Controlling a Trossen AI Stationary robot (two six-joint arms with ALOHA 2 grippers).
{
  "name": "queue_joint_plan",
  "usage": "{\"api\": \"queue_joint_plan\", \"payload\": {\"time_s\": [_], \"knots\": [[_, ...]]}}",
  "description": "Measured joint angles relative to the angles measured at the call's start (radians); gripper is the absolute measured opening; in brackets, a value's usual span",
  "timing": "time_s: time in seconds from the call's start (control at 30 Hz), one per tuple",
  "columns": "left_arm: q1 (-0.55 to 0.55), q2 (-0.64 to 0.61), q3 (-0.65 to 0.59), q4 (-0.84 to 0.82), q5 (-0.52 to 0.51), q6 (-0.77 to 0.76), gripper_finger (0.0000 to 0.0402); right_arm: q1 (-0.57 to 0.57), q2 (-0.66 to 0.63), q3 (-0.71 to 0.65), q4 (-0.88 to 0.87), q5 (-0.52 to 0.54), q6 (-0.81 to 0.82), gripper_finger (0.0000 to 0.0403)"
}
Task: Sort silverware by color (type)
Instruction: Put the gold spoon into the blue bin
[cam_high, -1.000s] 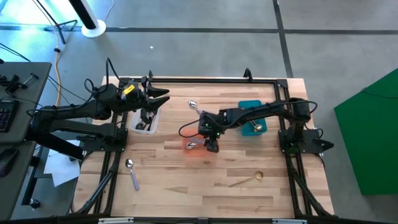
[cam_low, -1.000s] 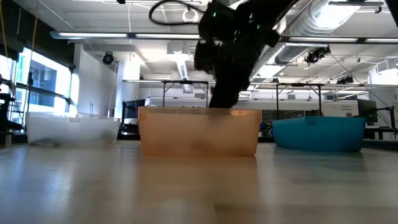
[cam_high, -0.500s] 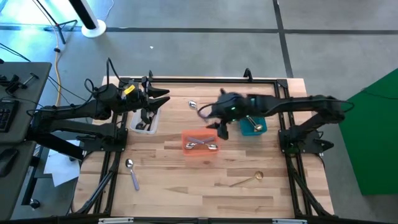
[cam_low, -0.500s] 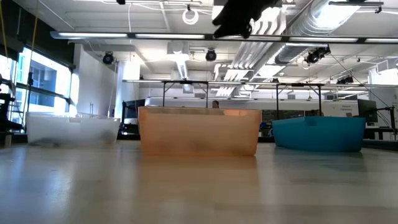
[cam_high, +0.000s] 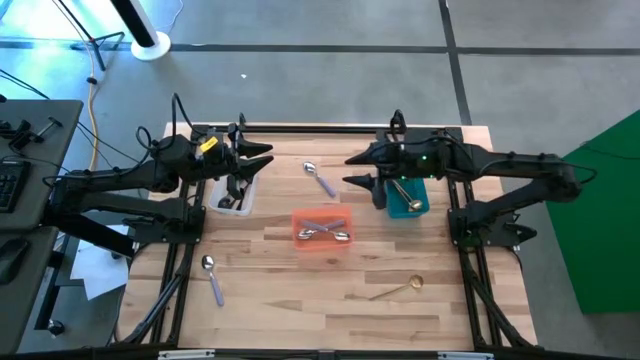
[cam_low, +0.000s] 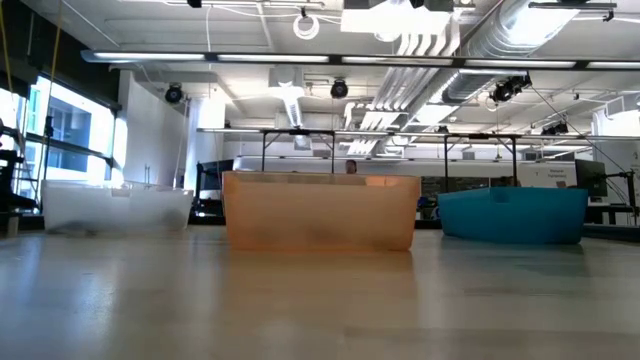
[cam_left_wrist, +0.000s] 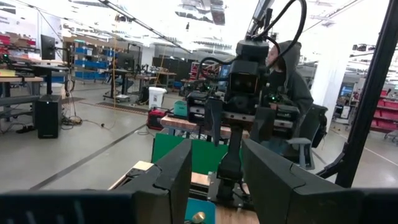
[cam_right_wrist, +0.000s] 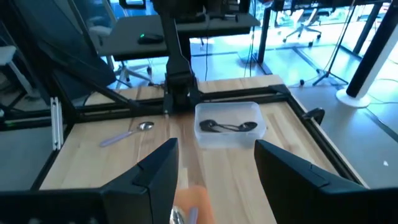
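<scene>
Silver spoons with lavender handles (cam_high: 325, 233) lie in the orange bin (cam_high: 300, 222). One more such spoon (cam_high: 319, 179) rests flat on the table behind it, another (cam_high: 212, 278) near the front left. A gold spoon (cam_high: 400, 288) lies at the front right, and a gold spoon (cam_high: 399, 189) in the teal bin (cam_high: 418, 204). Black spoons (cam_right_wrist: 227, 127) sit in the clear bin (cam_right_wrist: 214, 140). My right gripper (cam_high: 350, 170) hangs open in the air beside the teal bin. My left gripper (cam_high: 266, 157) waits open above the clear bin (cam_high: 240, 205).
Black frame rails (cam_high: 320, 129) run along the table's far edge and sides. Bare wood lies between the orange bin and the front edge. A person in a hooded top (cam_left_wrist: 287, 78) sits beyond the table's right end.
My right gripper has risen from the orange bin and drawn back toward the table's right edge, tipping from pointing down to nearly level. It stays open and holds nothing. The spoons in the orange bin, hidden under it before, now show.
</scene>
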Motion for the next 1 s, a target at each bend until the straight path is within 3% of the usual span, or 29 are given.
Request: {"api": "queue_joint_plan", "payload": {"time_s": [1.0], "knots": [[0.0, 0.0, 0.0, -0.007, -0.001, 0.043, 0.0131, 0.0, 0.001, 0.0, 0.149, -0.008, 0.028, 0.0197]]}}
